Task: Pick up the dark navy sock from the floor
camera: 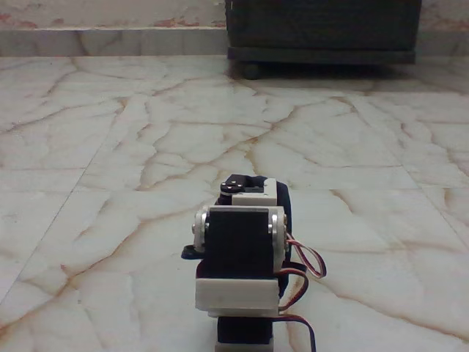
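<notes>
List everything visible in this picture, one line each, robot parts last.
floor: one, glossy cream-white marble with reddish-brown veins, fills most of the fixed view.
cabinet: one, dark wood, top right against the wall, a round foot showing under it.
wall base: one, pale strip, along the top.
arm: one, white with black servos, bottom centre, seen from behind.
wires: a few, red, black and pale, looping at the arm's right.

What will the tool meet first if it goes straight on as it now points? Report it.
Seen from behind, the arm faces away from the camera. Ahead the way looks free over bare floor as far as the dark cabinet at the back; pitch and depth are unclear.
</notes>
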### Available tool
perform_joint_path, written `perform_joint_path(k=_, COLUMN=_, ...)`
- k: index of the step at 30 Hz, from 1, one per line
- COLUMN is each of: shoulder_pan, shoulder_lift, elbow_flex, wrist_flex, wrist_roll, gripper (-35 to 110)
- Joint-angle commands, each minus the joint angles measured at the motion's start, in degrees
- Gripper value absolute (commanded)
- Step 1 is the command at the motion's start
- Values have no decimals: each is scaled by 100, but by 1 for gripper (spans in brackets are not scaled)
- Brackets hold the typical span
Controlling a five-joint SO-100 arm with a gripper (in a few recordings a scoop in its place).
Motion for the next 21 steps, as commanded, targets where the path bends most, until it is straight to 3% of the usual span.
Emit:
perform_joint_path(k=1, shoulder_pan=-35, shoulder_lift=211, elbow_flex=-9, wrist_flex=0, wrist_roll=62, gripper=0)
perform_joint_path(k=21, shoulder_pan=-53, shoulder_lift=193, elbow_flex=-9, wrist_flex=18, wrist_roll=97, gripper=0)
